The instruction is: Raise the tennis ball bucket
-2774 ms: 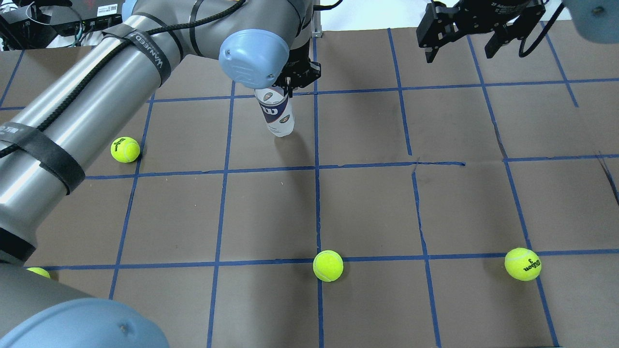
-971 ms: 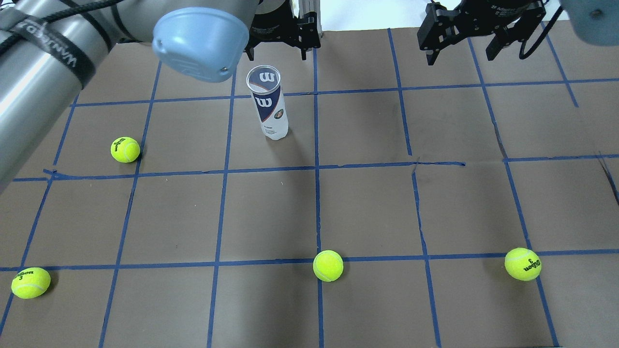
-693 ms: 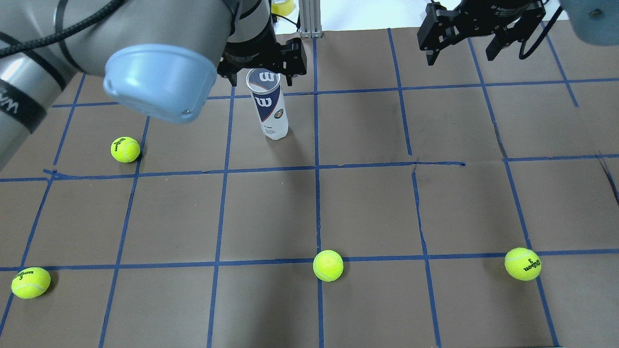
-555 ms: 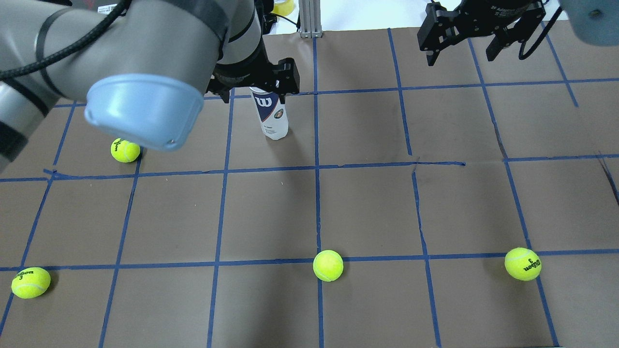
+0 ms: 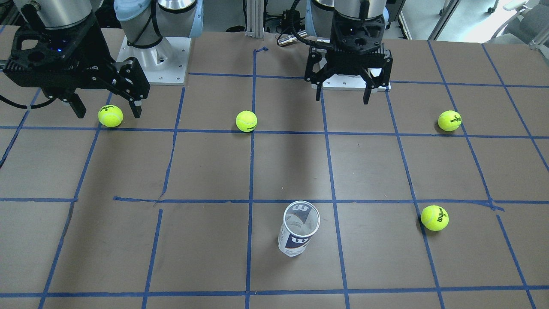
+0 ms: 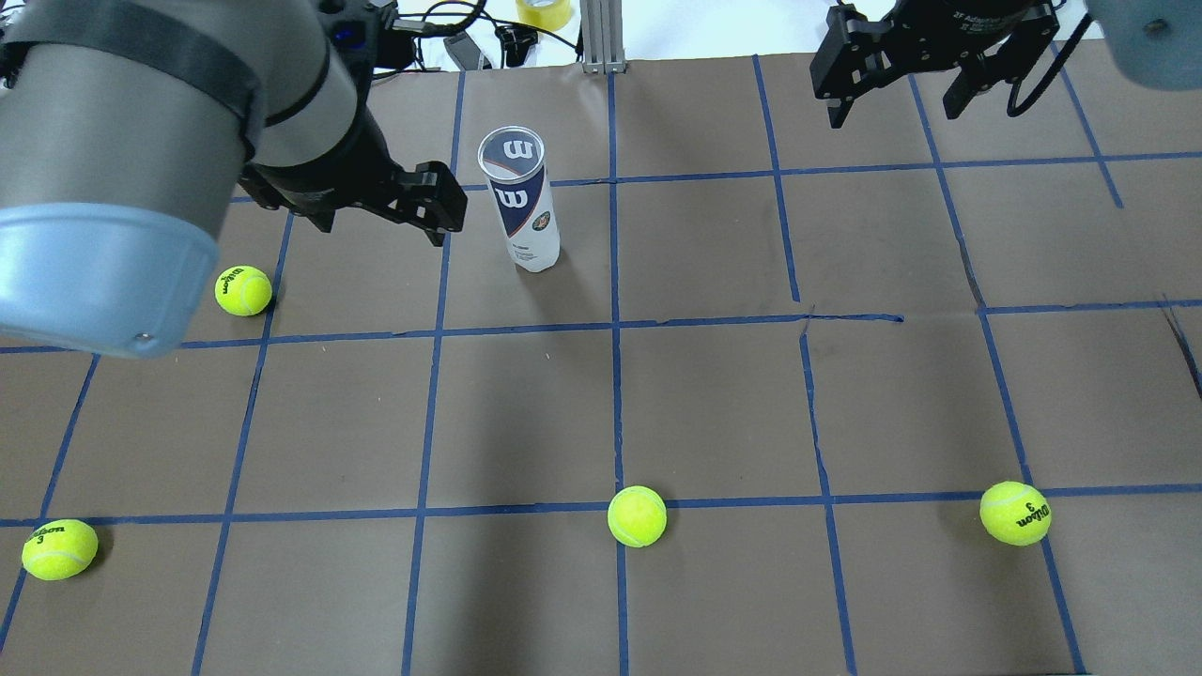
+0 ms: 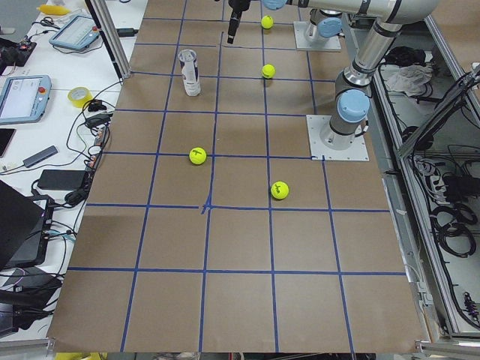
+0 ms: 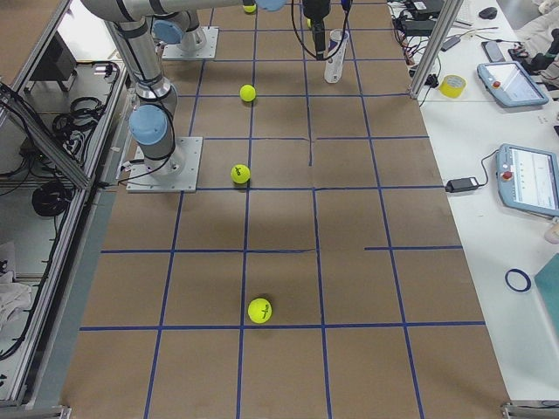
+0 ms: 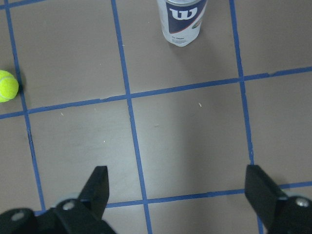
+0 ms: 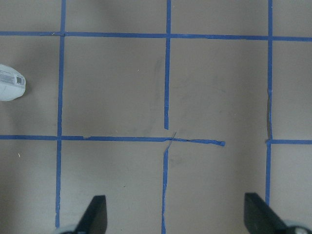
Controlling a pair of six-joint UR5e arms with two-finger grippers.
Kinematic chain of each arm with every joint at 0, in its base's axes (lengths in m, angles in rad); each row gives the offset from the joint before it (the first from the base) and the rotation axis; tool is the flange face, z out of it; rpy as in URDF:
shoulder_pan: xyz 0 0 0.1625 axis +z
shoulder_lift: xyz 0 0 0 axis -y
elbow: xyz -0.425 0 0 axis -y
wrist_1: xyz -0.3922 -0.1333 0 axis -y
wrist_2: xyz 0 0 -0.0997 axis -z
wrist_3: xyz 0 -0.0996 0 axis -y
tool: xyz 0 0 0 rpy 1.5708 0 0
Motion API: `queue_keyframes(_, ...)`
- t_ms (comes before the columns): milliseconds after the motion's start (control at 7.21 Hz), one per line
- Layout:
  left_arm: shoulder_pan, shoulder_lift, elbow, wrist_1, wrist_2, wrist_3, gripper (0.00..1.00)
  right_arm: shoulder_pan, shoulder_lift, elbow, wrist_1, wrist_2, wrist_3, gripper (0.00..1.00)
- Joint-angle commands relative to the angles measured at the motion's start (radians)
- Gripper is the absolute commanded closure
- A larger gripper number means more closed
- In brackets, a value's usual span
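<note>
The tennis ball bucket (image 6: 522,201) is a clear tube with a white and navy "W" label. It stands upright and alone on the brown table, also seen in the front view (image 5: 298,234) and at the top of the left wrist view (image 9: 182,21). My left gripper (image 6: 380,218) is open and empty. It hangs above the table, left of the tube and apart from it; the front view (image 5: 343,98) shows it nearer my base than the tube. My right gripper (image 6: 892,108) is open and empty, high over the far right of the table (image 5: 107,113).
Several yellow-green tennis balls lie loose on the blue-taped grid: one left of the tube (image 6: 243,290), one front left (image 6: 59,549), one front middle (image 6: 637,515), one front right (image 6: 1015,513). Cables and a tape roll (image 6: 542,11) lie beyond the far edge.
The left gripper, earlier shut on the tube, has let go. It passed over the tube's top and moved left and toward me. The tube stands still. The right arm has not moved.
</note>
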Motion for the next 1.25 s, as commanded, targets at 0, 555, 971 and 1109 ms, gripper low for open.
queue_keyframes(0,0.12,-0.022,0.073,-0.017,-0.096,0.044,0.0,-0.001,0.0,0.0,0.001,-0.003,-0.002,0.0)
queue_keyframes(555,0.119,-0.003,0.058,-0.057,-0.092,0.064,0.0,0.001,-0.001,0.0,0.002,-0.003,-0.002,0.0)
queue_keyframes(971,0.119,-0.003,0.058,-0.055,-0.092,0.064,0.0,0.001,-0.01,0.002,0.004,-0.013,-0.002,0.0)
queue_keyframes(1109,0.119,-0.003,0.058,-0.054,-0.094,0.064,0.0,0.001,-0.011,0.002,0.002,-0.015,0.002,0.0)
